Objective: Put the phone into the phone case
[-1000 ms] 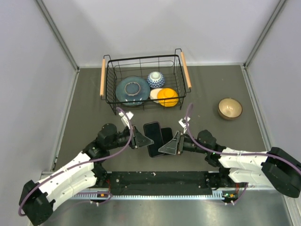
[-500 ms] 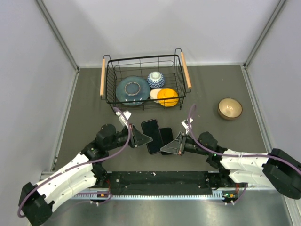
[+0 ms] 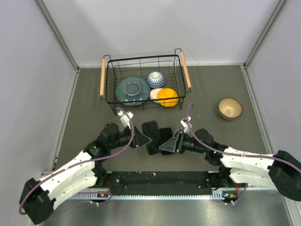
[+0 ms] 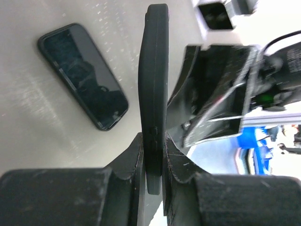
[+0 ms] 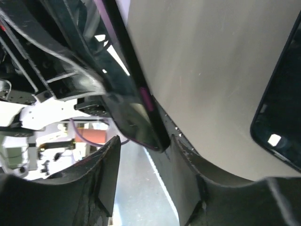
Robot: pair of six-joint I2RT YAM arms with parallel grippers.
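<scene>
My left tool (image 4: pixel 151 155) pinches the phone case (image 4: pixel 154 70) on edge above the table (image 4: pixel 28 132); the phone (image 4: pixel 82 75) lies flat beside it. My right tool (image 5: pixel 143 155) stands wide around the case's far end, and closing off-centre there could twist the case loose

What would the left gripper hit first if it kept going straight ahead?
Probably the right gripper, just opposite; the thin matte black phone case in the left gripper would touch it first. Depth is unclear.

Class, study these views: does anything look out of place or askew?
Yes. The phone case is held up on edge, clamped in the left gripper, while the phone lies flat beside it. The right gripper straddles the case's far end, open.
</scene>
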